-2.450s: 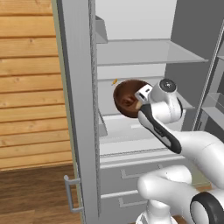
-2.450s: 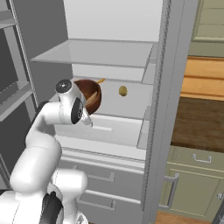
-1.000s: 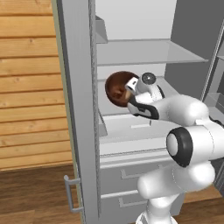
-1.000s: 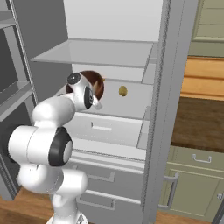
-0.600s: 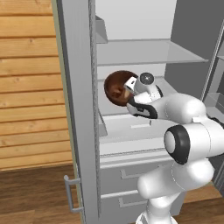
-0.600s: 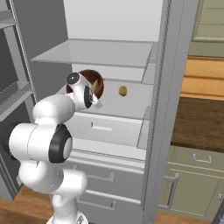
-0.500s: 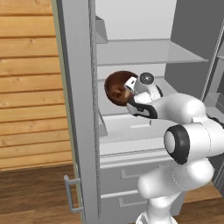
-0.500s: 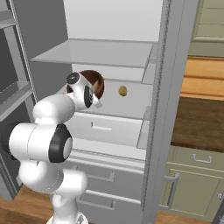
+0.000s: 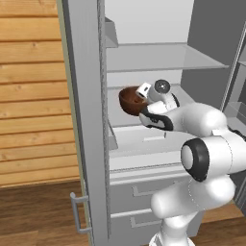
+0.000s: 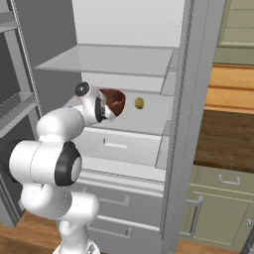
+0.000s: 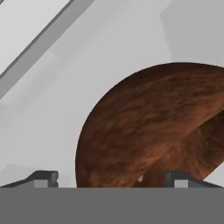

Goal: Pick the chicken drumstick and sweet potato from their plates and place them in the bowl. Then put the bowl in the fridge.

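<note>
A: Biggest first. What's there?
B: Fridge (image 9: pixel 86 120), grey, door swung open, pale inside. Clear upper shelf (image 9: pixel 158 57) on top, white drawers (image 10: pixel 119 146) below. Wooden wall (image 9: pixel 29 96) to its left, green cabinets (image 10: pixel 218 198) to its right.

A: Arm?
B: White arm (image 9: pixel 211 144) reaches into the fridge at the middle level, hand right at the bowl.

A: Where's the bowl?
B: Bowl (image 9: pixel 129 100), dark reddish-brown, sits on the fridge's middle shelf (image 10: pixel 149 111), toward the left side of the compartment, under the clear shelf. Looks tilted in the right base view, its opening facing out. Hand view has it very close, (image 11: pixel 153 127), just ahead of the fingertips.

A: Gripper state?
B: Gripper (image 11: pixel 111 177) has its jaws spread wide. One fingertip (image 11: pixel 43 177) is clear of the bowl, the other (image 11: pixel 179 178) is by its rim. Nothing clamped between them; can't tell if that tip touches.

A: Anything smaller?
B: A small round yellowish item (image 10: pixel 139 103) on the same shelf, just right of the bowl, apart from it. Can't tell what it is.

A: Contents of the bowl?
B: Can't tell.
</note>
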{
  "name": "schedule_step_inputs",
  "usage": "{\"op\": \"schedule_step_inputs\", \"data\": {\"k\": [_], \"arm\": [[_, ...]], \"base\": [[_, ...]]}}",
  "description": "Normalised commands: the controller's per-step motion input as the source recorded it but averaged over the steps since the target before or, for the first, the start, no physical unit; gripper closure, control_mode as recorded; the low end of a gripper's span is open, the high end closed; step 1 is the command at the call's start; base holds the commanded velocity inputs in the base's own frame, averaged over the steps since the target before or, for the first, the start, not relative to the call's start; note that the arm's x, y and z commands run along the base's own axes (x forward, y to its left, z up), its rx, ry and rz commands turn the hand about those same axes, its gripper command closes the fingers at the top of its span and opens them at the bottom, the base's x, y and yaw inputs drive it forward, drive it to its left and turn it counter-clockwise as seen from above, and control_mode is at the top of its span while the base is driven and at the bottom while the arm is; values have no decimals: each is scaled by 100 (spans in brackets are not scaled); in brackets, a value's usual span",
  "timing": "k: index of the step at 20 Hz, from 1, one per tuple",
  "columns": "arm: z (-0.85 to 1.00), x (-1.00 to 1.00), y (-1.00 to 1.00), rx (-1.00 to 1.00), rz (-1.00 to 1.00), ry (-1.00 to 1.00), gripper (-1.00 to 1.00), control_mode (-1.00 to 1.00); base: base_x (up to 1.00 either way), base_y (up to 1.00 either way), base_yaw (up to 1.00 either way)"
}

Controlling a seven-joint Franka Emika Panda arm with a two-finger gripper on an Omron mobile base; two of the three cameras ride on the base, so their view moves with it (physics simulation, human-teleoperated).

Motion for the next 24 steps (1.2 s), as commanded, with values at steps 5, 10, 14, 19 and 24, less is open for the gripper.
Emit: {"op": "schedule_step_inputs", "data": {"k": [5, 10, 14, 19, 24], "arm": [[38, -36, 5, 0, 8, -11, -100, -100], [37, -73, 0, -1, 7, -5, -100, -100], [73, -90, 0, 0, 1, 2, -100, -100], [66, -88, 0, -1, 7, 7, -100, -100], [22, -100, 0, -7, 17, 9, -100, -100]], "base": [[0, 0, 0], [0, 0, 0], [0, 0, 0], [0, 0, 0], [0, 0, 0]]}}
